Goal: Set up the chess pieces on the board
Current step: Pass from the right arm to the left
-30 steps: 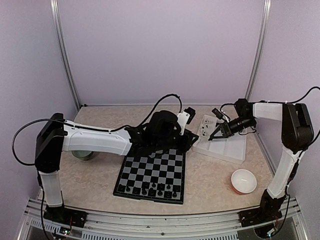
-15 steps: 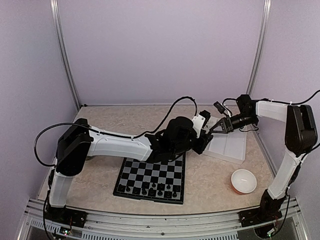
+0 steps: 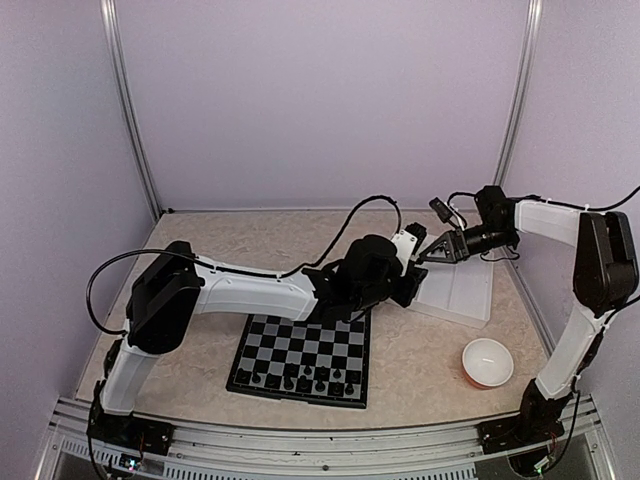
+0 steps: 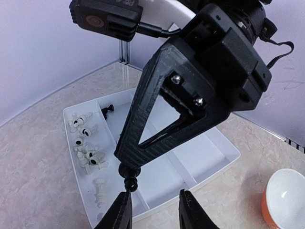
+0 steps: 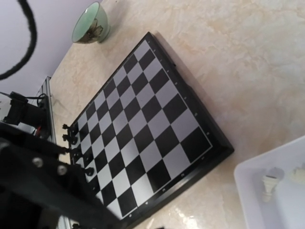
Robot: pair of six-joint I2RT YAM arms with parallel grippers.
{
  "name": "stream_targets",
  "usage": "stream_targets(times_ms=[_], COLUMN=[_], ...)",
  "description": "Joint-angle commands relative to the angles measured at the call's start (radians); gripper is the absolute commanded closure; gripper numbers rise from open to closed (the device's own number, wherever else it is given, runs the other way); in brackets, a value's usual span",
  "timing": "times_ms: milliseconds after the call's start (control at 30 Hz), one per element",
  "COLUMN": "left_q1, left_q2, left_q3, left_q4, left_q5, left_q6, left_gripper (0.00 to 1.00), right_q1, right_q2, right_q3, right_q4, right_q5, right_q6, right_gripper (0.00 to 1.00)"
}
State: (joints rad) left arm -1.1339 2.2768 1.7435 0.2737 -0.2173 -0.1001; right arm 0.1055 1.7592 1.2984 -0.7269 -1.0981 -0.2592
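The board lies at the table's middle, with several black chess pieces on its two near rows; it also shows in the right wrist view. My right gripper hangs above the white tray's left end. In the left wrist view, the right gripper is shut on a black chess piece that hangs from its tips. My left gripper is open, just under that piece, whose lower end is near the left fingertip. Another black piece lies in the tray.
The white compartment tray stands right of the board and holds several white pieces at its left end. An orange bowl sits near the front right. A green bowl stands left of the board.
My left arm has swung right from over the board's far edge to the tray. My right gripper has lifted out of the tray with the black piece and now meets the left gripper.
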Motion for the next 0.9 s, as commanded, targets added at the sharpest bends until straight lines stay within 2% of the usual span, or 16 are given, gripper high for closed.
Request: stream_targets(times_ms=[0, 867], left_q1=[0.014, 0.048], left_q2=[0.028, 0.043], left_q3=[0.035, 0.057], left_q4=[-0.01, 0.029], left_q5=[-0.017, 0.053], left_q6=[-0.016, -0.04], left_gripper=[0.65, 0.74], right_q1=[0.008, 0.036], right_q2=[-0.032, -0.012], right_q3=[-0.005, 0.007], right_q4=[-0.005, -0.015], right_q5=[-0.029, -0.009], right_q6=[0.003, -0.006], right_gripper=[0.99, 0.98])
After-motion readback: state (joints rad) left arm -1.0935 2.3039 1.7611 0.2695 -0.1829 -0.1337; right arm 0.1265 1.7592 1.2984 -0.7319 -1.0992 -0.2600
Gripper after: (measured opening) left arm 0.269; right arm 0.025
